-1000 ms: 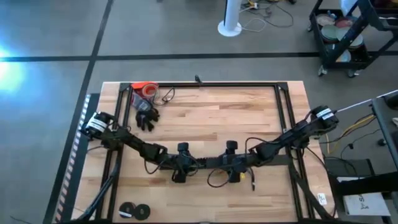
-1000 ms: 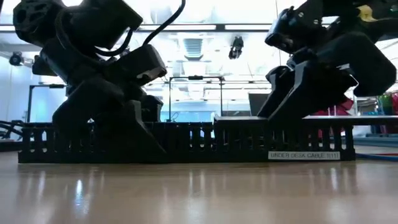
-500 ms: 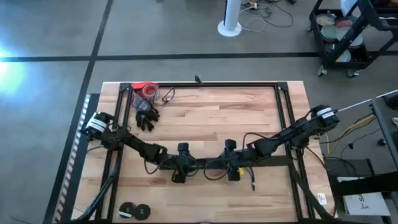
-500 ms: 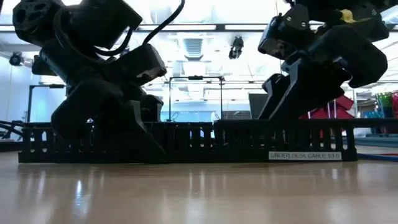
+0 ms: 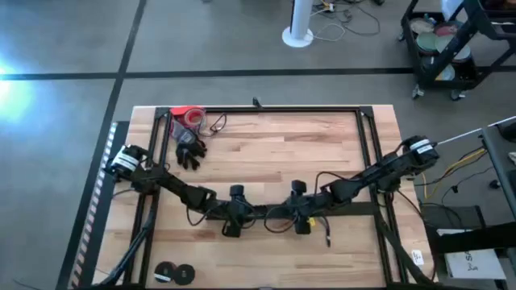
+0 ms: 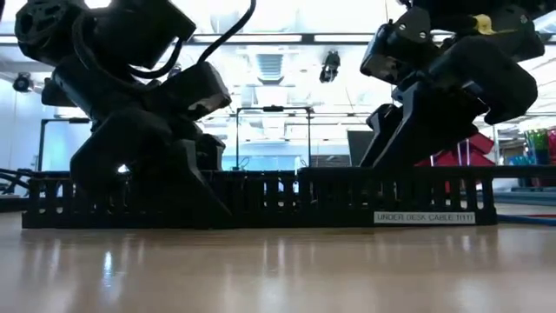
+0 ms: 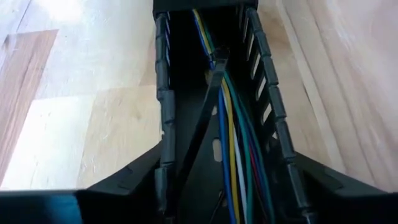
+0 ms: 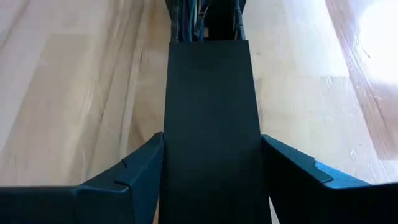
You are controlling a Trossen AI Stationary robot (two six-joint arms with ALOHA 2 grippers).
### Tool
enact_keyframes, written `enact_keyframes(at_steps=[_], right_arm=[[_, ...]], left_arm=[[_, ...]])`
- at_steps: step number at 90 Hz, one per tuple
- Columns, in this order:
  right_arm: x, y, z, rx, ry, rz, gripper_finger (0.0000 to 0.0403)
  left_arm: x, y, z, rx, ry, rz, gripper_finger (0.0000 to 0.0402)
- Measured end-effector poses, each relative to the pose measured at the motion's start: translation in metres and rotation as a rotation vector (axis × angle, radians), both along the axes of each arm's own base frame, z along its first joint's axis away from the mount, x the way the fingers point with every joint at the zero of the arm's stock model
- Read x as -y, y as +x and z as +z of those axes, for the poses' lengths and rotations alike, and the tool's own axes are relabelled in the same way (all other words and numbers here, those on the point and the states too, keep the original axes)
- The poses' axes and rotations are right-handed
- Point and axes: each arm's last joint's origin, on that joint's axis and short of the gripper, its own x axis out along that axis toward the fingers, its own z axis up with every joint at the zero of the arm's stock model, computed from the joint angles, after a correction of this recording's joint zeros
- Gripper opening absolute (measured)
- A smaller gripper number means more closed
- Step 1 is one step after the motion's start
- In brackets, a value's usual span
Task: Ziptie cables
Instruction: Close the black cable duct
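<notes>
Comparing with the view one second before, the right gripper point(image 5: 302, 219) has shifted leftward along the slotted cable tray point(image 6: 261, 198), its arm now drawn nearer the table's middle, while the left gripper point(image 5: 234, 219) has kept its place; since half a second ago nothing visibly differs; the left gripper's fingers point(image 7: 134, 177) stand spread wide to either side of the tray, outside both comb walls, holding it between them; the right gripper's fingers point(image 8: 134, 171) are likewise spread wide, straddling the flat black cover strip point(image 8: 210, 124) that lies over the tray, gripping the covered tray by its two sides; the cables point(image 7: 233, 143), blue, yellow, green and dark strands, run lengthwise inside the tray between the left fingers, with a black zip tie point(image 7: 208, 102) crossing them at a slant; a loop of the arm's own cable point(image 5: 276, 219) hangs over the wooden table point(image 5: 274, 153) between the two grippers; a black glove point(image 5: 190, 151) and a red-topped container point(image 5: 187, 115) sit near the far left corner; two black rolls point(image 5: 175, 273) rest at the near edge.
</notes>
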Motion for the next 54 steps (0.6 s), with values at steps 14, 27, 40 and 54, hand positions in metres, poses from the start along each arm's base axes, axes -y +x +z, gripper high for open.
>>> enact_keyframes(at_steps=[14,27,40,54], right_arm=[[-0.001,0.005,0.004,0.013,-0.005,0.006,0.0215],[0.000,0.009,0.007,0.018,-0.011,0.007,0.0215],[0.002,0.011,0.009,0.023,0.002,-0.013,0.0215],[0.002,0.011,0.009,0.018,0.018,0.009,0.0215]], left_arm=[[0.000,0.001,0.001,0.010,-0.003,0.003,0.0238],[0.000,0.001,0.001,0.016,-0.001,0.007,0.0251],[0.000,0.001,0.001,0.019,-0.001,0.009,0.0234],[-0.001,0.001,0.001,0.021,-0.006,0.020,0.0229]])
